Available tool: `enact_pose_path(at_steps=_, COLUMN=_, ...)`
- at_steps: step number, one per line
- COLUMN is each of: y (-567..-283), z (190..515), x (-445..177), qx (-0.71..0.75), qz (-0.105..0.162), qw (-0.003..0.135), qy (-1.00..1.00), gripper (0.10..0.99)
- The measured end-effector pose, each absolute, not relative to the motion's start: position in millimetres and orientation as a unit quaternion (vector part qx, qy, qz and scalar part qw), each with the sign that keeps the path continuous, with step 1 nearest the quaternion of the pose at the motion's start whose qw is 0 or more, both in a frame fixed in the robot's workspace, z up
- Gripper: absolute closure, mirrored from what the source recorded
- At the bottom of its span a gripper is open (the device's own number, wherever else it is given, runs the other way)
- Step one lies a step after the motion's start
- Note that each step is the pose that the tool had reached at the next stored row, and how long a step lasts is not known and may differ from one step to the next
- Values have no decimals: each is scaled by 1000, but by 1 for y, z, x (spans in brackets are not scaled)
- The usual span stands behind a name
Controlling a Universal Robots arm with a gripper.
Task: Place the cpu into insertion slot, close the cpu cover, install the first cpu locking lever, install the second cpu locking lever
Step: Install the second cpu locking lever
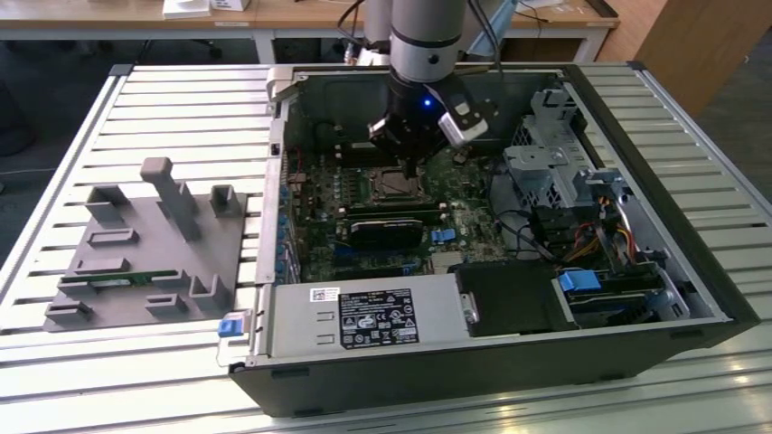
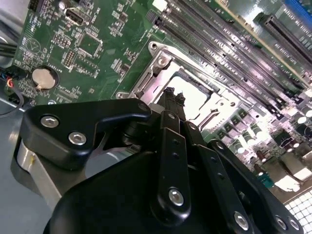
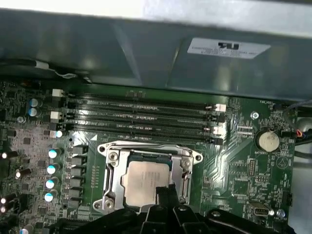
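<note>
The cpu (image 3: 141,183) lies flat in the insertion slot (image 1: 392,185) on the green motherboard, its silvery-tan top showing. The silvery cpu cover (image 3: 111,168) lies down around the chip as a frame. Thin metal locking levers run along the socket's sides, and I cannot tell whether they are latched. My gripper (image 3: 165,191) hangs straight over the socket with its black fingertips (image 2: 169,92) pressed together just above one edge of the cpu (image 2: 195,95). Nothing is between them. In the exterior view the gripper (image 1: 413,172) sits deep inside the open computer case.
Long black memory slots (image 3: 146,114) run beside the socket, and a coin battery (image 3: 267,141) sits further along the board. A black card (image 1: 386,231), the power supply (image 1: 362,316) and a drive cage (image 1: 549,163) crowd the case. A grey fixture (image 1: 145,244) stands on the slatted table.
</note>
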State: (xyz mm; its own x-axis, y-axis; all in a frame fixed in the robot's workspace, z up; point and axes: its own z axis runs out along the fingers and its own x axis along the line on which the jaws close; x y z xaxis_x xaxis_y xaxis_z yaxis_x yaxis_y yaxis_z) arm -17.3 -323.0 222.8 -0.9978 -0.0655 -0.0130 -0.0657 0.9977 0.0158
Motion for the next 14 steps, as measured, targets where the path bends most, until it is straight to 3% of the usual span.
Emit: enact_pose_path(at_steps=14, y=-325, z=225, x=-17, qx=-32, qz=8, qw=2, qy=999, gripper=980)
